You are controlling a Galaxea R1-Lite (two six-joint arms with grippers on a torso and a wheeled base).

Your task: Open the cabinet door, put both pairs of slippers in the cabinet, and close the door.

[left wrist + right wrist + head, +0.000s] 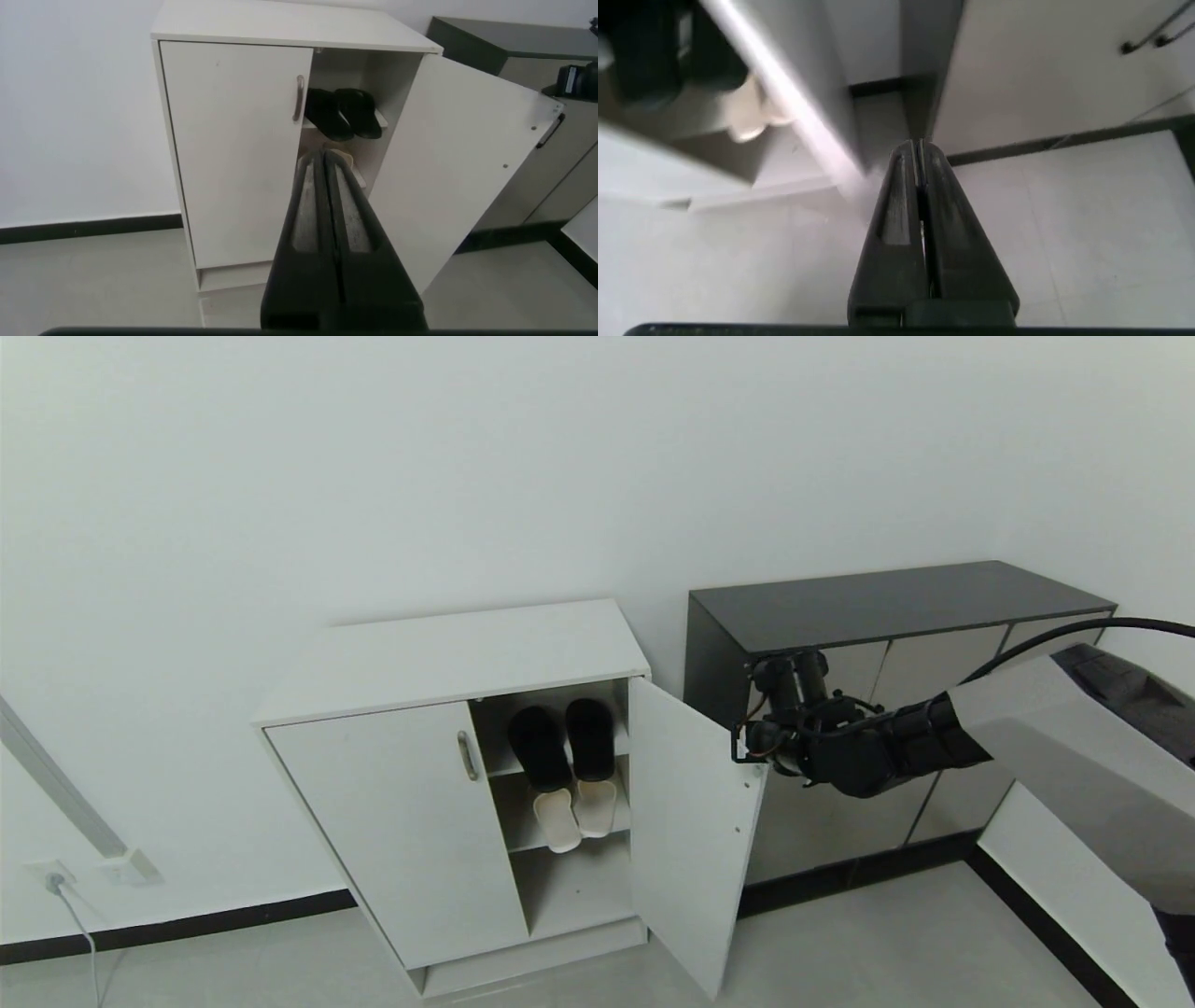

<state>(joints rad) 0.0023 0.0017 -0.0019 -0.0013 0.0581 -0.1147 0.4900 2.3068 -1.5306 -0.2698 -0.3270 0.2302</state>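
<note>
The white cabinet (448,653) has its right door (686,821) swung open and its left door (401,821) closed. Black slippers (565,737) lie on the upper shelf and cream slippers (574,812) on the shelf below. My right gripper (747,747) hovers at the open door's outer edge, shut with nothing in it (920,147). The right wrist view looks down past the door's edge (785,84) to the cream slippers (752,117). My left gripper (324,161) is shut and empty, back from the cabinet opening, facing the black slippers (344,112).
A dark cabinet (887,607) stands against the wall just right of the open door. A wall socket with a cable (51,877) is low on the left. Grey floor (840,943) lies free in front of both cabinets.
</note>
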